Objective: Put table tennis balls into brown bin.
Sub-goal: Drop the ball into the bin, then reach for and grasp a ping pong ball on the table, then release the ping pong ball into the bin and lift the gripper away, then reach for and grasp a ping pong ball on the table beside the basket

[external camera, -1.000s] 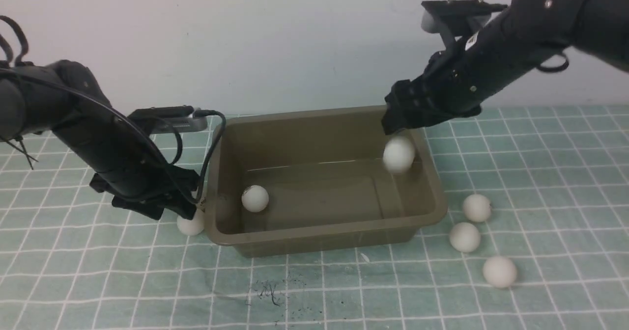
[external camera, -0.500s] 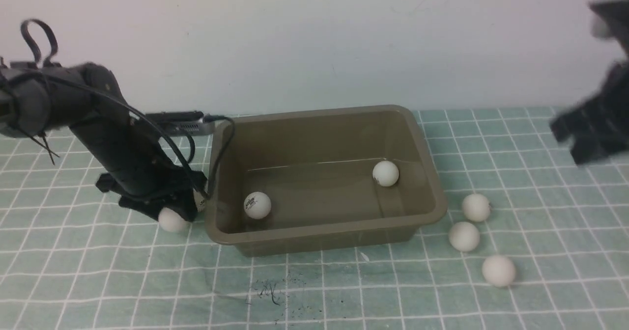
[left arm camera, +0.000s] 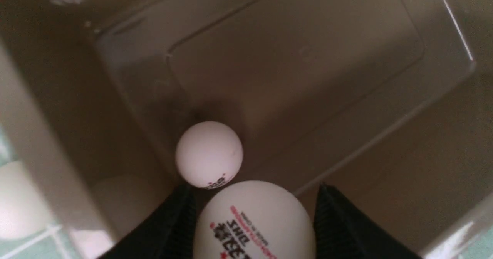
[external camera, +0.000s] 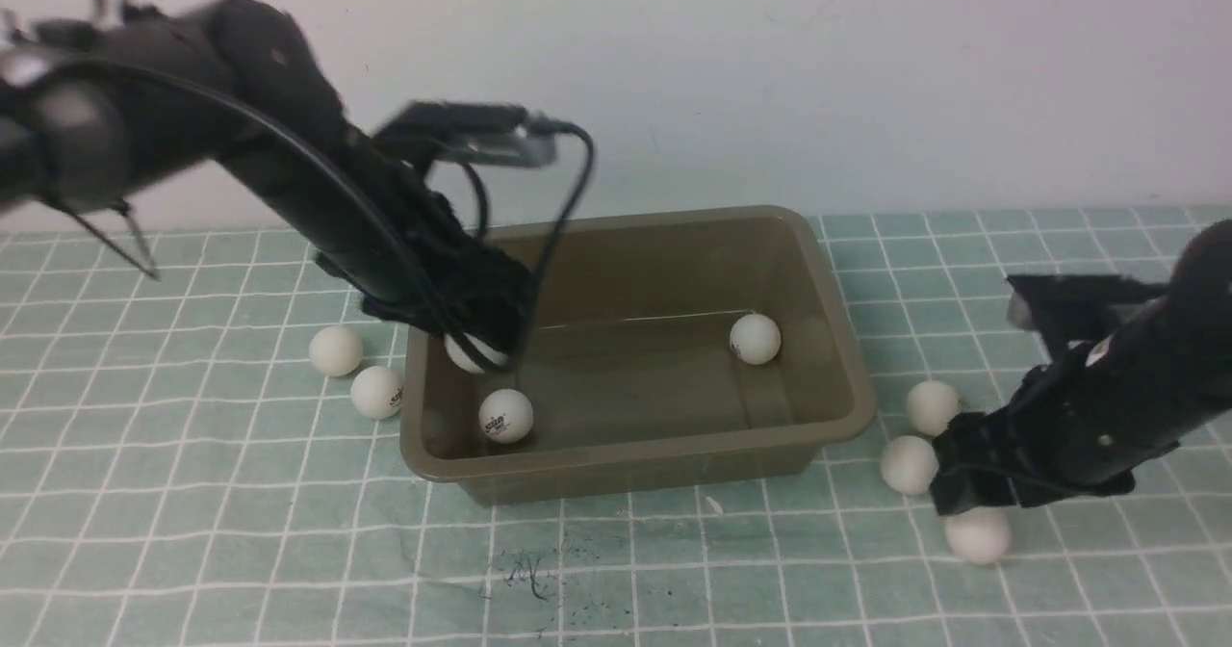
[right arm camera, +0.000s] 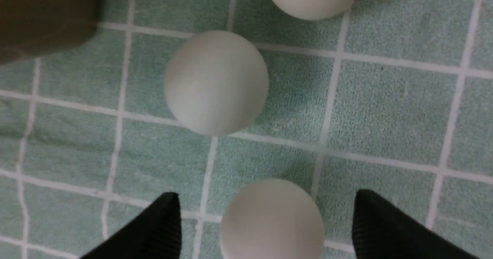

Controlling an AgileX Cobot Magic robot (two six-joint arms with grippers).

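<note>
"Eight white balls point(external camera: 756, 340) in sight; where are they, and what are your grippers doing?"

"Three are within the walls of the brown bin point(external camera: 635, 459); one rests toward its right end, one rests near its left end, and the third is up off the floor, pinched between the fingers of my left gripper point(left arm camera: 256, 197), its printed logo showing."

"And outside?"

"Two sit on the table point(external camera: 241, 493) to the left of the bin, the nearer one just beside its wall; three more sit to the right, and my right gripper point(right arm camera: 267, 216) is down there, fingers apart; the nearest ball of those three lies between them, with a gap on either side, so I grip nothing there."
</note>
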